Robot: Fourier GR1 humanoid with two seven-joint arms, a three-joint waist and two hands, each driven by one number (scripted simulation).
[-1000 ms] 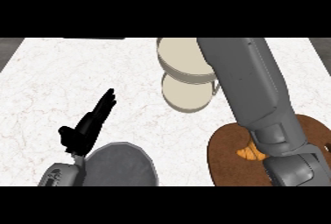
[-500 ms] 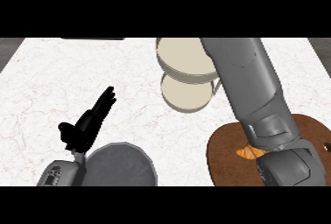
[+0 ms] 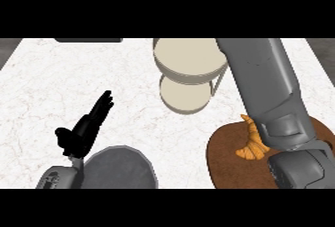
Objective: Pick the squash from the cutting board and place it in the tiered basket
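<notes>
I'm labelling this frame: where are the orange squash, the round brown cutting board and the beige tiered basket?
orange squash [image 3: 251,146]: head view, its bulbous lower end.
round brown cutting board [image 3: 229,160]: head view, bare left part.
beige tiered basket [image 3: 188,55]: head view, upper tier.

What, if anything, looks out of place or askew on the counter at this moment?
Nothing looks spilled or damaged. The orange squash lies on the brown cutting board, largely hidden by the right forearm. The tiered basket sits beyond it, its trays showing nothing inside. The left hand rests open at lower left. The right hand is hidden.
</notes>
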